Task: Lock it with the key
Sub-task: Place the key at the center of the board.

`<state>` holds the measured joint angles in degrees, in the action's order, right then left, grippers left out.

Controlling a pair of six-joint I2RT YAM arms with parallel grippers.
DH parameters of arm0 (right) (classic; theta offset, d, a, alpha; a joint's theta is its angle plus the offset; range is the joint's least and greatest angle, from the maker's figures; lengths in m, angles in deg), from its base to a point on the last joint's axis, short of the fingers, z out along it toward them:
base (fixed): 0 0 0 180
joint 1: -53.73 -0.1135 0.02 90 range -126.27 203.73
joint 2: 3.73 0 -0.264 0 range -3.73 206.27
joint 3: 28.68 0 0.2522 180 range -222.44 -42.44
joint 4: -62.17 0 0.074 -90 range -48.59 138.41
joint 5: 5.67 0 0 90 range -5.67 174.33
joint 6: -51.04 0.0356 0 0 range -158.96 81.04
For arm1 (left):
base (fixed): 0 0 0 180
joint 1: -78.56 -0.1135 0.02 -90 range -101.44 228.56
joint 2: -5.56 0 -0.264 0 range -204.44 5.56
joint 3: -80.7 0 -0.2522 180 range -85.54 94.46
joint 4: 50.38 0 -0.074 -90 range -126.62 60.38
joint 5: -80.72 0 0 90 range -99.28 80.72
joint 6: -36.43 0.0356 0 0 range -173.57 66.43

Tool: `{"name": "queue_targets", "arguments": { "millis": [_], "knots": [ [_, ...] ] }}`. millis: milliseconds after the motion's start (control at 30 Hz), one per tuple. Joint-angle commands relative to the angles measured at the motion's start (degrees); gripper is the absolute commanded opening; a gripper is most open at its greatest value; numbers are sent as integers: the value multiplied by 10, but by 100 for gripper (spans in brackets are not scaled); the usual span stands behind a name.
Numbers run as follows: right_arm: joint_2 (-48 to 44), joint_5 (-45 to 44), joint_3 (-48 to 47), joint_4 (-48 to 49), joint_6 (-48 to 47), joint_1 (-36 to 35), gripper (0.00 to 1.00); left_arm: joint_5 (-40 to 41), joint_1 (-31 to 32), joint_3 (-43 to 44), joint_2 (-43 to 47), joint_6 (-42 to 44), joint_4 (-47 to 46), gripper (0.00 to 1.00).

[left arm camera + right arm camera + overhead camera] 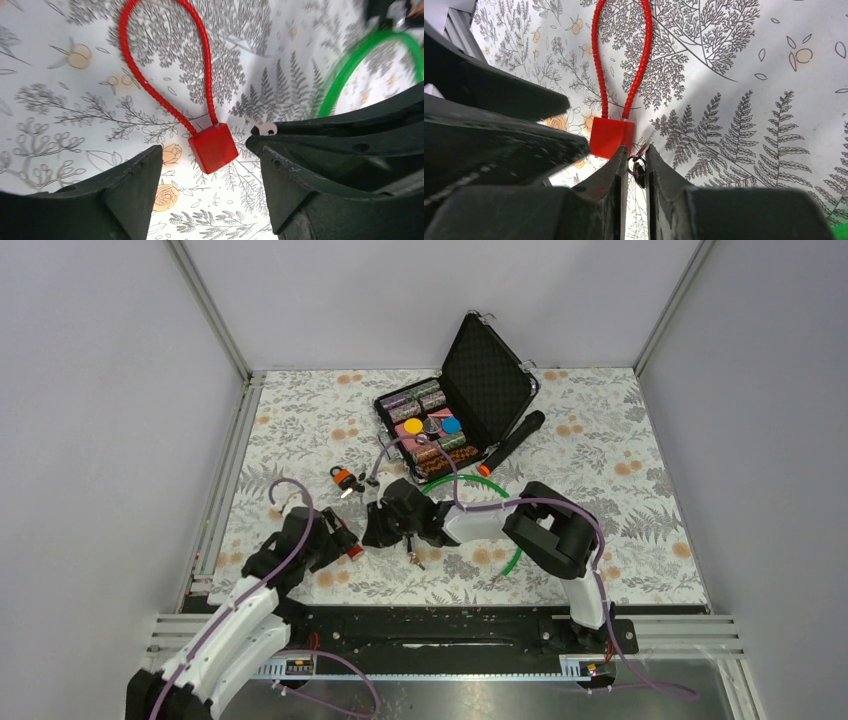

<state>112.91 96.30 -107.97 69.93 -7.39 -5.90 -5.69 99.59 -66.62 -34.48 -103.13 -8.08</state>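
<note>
A red cable lock lies on the floral cloth, its square body [212,147] at the near end of its red cable loop [165,55]. It also shows in the right wrist view [611,137] and the top view [355,551]. My left gripper [207,159] is open, with the lock body just ahead between its fingers. My right gripper [636,152] is shut on the key [644,145], a thin silvery blade on a small ring, whose tip points past the lock body's right side. The key's head [264,129] shows beside the lock in the left wrist view. In the top view both grippers [340,535] [378,528] meet over the lock.
A green cable loop [503,540] lies under the right arm. An open black case [490,380] of poker chips stands at the back, with a black cylinder [512,443] beside it. An orange padlock with black-headed keys [343,478] lies behind the grippers. A small metal piece [413,559] lies nearby.
</note>
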Motion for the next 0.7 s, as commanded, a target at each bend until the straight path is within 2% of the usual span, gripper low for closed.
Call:
{"name": "queue_targets", "arguments": {
  "millis": [0,67,200,300,433,500,567,667],
  "knots": [
    [-30,16,-23,-58,-25,-5,23,106,-3,25,83,-42,60,72],
    [-57,5,-12,-75,-33,-5,41,116,-3,36,100,-42,70,72],
    [-121,-37,15,-115,-40,-1,60,124,-3,55,108,-39,76,72],
    [-166,-81,30,-156,-36,0,62,119,-3,65,108,-33,74,73],
    [-220,-198,57,-210,-7,0,63,97,-3,70,111,-12,62,77],
    [-228,-251,57,-258,9,0,62,78,-3,69,115,7,47,82],
    [-219,-280,47,-288,21,0,62,64,-3,68,118,18,36,93],
    [-185,-297,18,-323,32,0,61,48,-3,66,121,30,21,99]
  ]
}}
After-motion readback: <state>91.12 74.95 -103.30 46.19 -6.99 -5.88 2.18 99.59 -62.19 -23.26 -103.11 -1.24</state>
